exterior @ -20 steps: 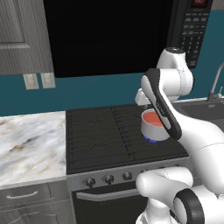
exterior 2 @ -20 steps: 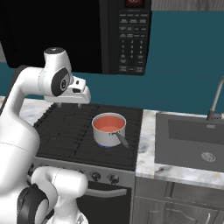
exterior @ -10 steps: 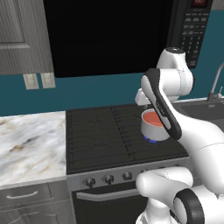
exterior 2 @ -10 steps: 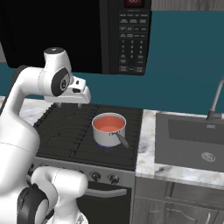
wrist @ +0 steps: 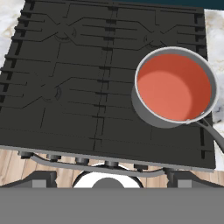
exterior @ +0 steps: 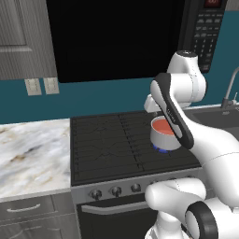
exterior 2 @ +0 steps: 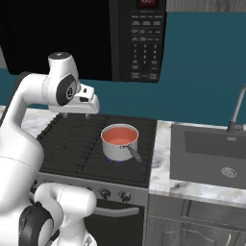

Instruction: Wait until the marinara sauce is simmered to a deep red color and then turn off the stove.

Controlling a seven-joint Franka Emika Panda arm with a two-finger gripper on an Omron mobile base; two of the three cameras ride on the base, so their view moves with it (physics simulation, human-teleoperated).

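- The marinara sauce [wrist: 175, 89] is a flat salmon-orange disc inside a small steel saucepan [exterior 2: 119, 142].
- The saucepan stands on the stove [wrist: 87, 78], on the front right burner, near the right edge of the grates.
- A small blue flame [exterior: 161, 150] shows under the saucepan in the left base view.
- The thin handle [exterior 2: 133, 153] of the saucepan points toward the front right corner of the stove.
- The gripper [exterior 2: 85, 106] hangs high above the stove, over the front middle part of the grates, well apart from the saucepan.
- The jaws are spread wide and they hold nothing.
- A row of round knobs [exterior: 115, 190] sits on the steel front of the stove, above the oven door with its bar handle [exterior: 109, 208].
- A black microwave [exterior 2: 139, 38] with a keypad hangs on the wall above the stove.
- To the left of the stove lies a marble surface [exterior: 32, 154].
- To the right of the stove a grey sink [exterior 2: 209, 153] is set in the surface, with a faucet [exterior 2: 235, 113] at its back edge.
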